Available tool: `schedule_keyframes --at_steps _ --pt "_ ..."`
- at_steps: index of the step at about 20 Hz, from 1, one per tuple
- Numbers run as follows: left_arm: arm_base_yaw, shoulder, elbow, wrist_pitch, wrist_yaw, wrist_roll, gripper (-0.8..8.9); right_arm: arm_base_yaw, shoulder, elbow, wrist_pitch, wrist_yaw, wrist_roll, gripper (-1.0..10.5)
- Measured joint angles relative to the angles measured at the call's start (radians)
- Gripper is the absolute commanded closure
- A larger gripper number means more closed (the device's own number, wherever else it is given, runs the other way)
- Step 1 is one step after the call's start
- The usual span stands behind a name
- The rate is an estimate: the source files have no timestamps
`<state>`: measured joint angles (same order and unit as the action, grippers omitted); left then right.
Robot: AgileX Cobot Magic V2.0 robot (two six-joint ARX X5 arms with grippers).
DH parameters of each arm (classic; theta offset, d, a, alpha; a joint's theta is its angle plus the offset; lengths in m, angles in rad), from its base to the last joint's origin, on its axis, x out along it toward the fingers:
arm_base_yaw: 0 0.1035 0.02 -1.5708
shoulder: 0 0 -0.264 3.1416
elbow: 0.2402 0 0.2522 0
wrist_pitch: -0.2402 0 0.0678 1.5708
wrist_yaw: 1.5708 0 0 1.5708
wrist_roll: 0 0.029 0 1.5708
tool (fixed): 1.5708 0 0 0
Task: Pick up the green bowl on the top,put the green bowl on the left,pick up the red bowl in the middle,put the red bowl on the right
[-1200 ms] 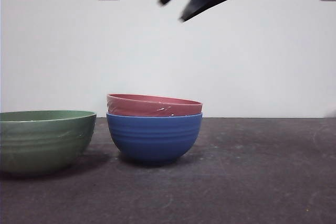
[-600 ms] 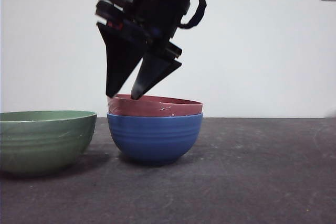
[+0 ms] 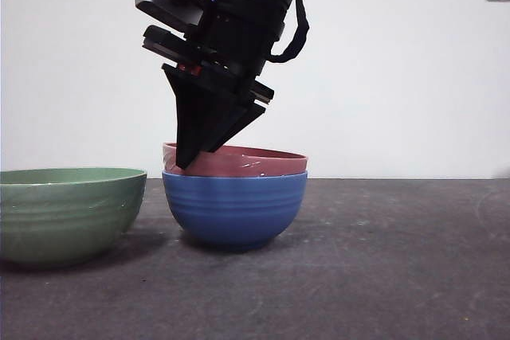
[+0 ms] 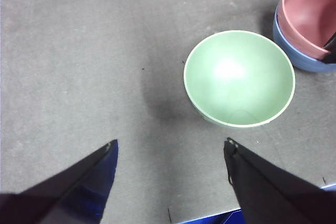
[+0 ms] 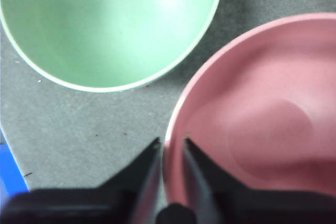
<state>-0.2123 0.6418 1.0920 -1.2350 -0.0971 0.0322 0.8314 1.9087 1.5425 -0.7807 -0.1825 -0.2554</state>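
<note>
Green bowl [image 3: 68, 212]: nearest item, standing alone and upright on the counter [image 3: 382, 276] at the left, just beside the stack but apart from it. First half of the task judged done.

Left gripper [image 4: 170, 182]: jaws wide apart, empty, hanging over bare counter near the green bowl; waiting.

Blue bowl [image 3: 234, 206]: middle of the counter, bottom of the stack, carrying the red bowl.

Red bowl [image 3: 239, 161]: nested in the blue bowl, only its rim band showing above; not yet lifted.

Right gripper [image 3: 185, 161]: down at the red bowl's rim on the side facing the green bowl, jaws nearly together, one either side of the wall; it looks clamped, though contact is hard to confirm.

Remaining: lift the red bowl, set it at the right, where the counter is bare.
</note>
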Motion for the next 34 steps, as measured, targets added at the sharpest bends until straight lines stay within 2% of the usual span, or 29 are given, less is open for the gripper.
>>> schedule_keyframes --at_steps 10,14,16,18,21,22,24,27,31,34 --pt "0.0 0.0 0.0 0.04 0.0 0.0 4.68 0.009 -0.05 0.002 0.003 0.018 -0.017 9.6" --pt "0.0 0.0 0.0 0.055 0.0 0.0 4.68 0.014 -0.116 0.002 0.003 0.08 -0.022 9.6" --pt "0.0 0.0 0.0 0.066 0.0 0.0 4.68 0.013 -0.164 0.002 0.002 0.141 -0.022 9.6" --pt "0.0 0.0 0.0 0.093 0.0 0.0 4.68 0.011 -0.23 0.002 -0.024 0.241 -0.023 9.6" --pt "0.0 0.0 0.0 0.129 0.0 0.0 4.68 -0.027 -0.365 0.002 -0.148 0.371 -0.013 9.6" --pt "0.0 0.0 0.0 0.141 0.0 0.0 4.68 -0.053 -0.4 0.002 -0.194 0.39 0.002 9.6" --pt "0.0 0.0 0.0 0.161 0.0 0.0 4.68 -0.127 -0.459 -0.022 -0.267 0.396 0.045 9.6" --pt "0.0 0.0 0.0 0.162 0.0 0.0 4.68 -0.206 -0.522 -0.186 -0.223 0.399 0.09 9.6" --pt "0.0 0.004 0.0 0.167 0.0 0.0 4.69 -0.201 -0.537 -0.414 -0.047 0.374 0.134 9.6" --pt "0.0 0.004 0.0 0.177 0.0 0.0 4.68 -0.179 -0.497 -0.475 0.08 0.29 0.162 9.6"
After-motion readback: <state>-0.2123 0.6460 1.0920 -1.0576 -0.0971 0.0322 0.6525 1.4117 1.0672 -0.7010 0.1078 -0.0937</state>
